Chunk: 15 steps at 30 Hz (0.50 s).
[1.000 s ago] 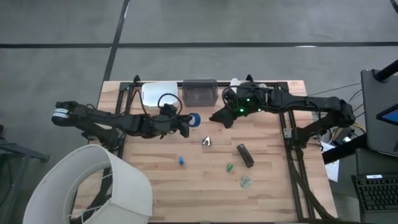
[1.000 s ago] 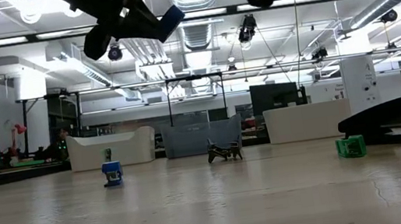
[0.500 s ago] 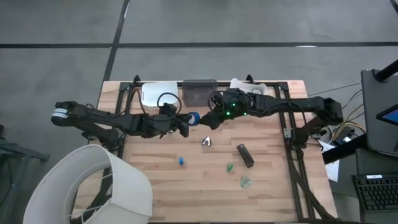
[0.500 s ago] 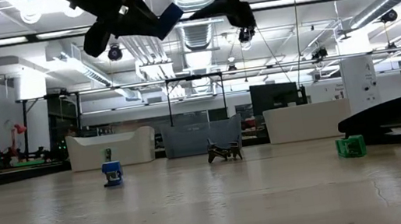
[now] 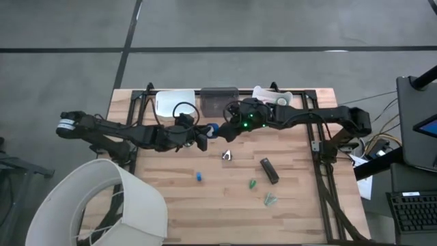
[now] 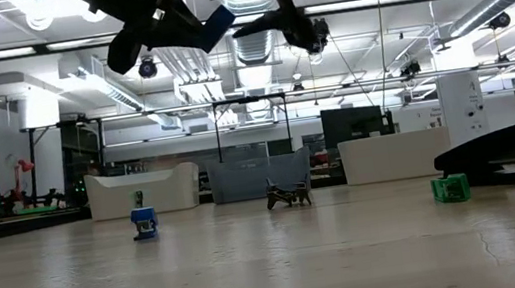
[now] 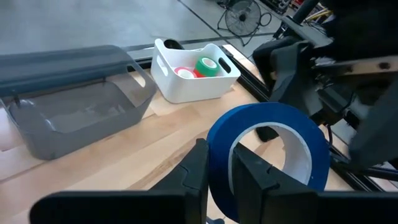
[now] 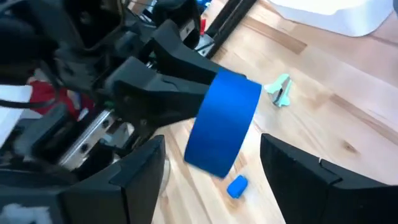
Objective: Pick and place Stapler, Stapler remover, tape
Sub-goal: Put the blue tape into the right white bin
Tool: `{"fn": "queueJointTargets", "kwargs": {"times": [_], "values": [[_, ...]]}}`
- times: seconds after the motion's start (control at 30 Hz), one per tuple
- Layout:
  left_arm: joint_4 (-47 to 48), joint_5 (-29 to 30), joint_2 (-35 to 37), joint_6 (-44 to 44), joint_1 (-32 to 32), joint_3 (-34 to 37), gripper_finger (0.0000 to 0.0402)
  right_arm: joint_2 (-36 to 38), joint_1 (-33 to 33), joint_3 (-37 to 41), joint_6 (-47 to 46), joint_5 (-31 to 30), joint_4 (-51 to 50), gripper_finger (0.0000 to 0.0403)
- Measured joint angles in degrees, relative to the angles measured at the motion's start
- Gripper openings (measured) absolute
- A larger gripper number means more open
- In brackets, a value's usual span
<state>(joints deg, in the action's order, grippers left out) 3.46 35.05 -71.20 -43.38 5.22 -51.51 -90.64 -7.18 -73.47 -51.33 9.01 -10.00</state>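
Note:
My left gripper point(image 5: 203, 139) is shut on a blue tape roll point(image 5: 214, 128) held high above the table's far middle; the roll also shows in the left wrist view point(image 7: 273, 155) and the low view point(image 6: 219, 26). My right gripper point(image 5: 225, 131) is open. Its fingers point(image 8: 140, 180) stand on either side of the roll point(image 8: 224, 124) without touching it. A green roll point(image 7: 206, 65) and a red roll point(image 7: 184, 73) lie in a white bin point(image 7: 186, 90). A black stapler point(image 5: 269, 171) and a silvery stapler remover point(image 5: 227, 156) lie on the table. My left gripper pinches the roll's ring wall point(image 7: 217, 146), one finger inside the open centre point(image 7: 249, 177) and one outside point(image 7: 194, 171). The fingers come level from the table's left. The roll stands on edge, lifted clear of the table.
A grey bin point(image 5: 220, 102) and a second white bin point(image 5: 175, 104) stand at the far edge. A small blue piece point(image 5: 199, 176), a green piece point(image 5: 252, 184) and a teal claw point(image 5: 270, 199) lie toward the near side. A white lampshade-like thing point(image 5: 102, 205) is at the near left.
My right gripper has gone toward the table's left, up to the blue roll, and its fingers now stand around it. The roll has stayed where it was.

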Motion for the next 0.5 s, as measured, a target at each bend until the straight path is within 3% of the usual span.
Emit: {"fn": "queueJointTargets", "kwargs": {"times": [0.5], "values": [[0.2, 0.0, 0.1, 1.9, 0.0, -0.3, 0.0057, -0.5, -0.7, 0.0, 0.5, -0.4, -0.1, 0.019]]}}
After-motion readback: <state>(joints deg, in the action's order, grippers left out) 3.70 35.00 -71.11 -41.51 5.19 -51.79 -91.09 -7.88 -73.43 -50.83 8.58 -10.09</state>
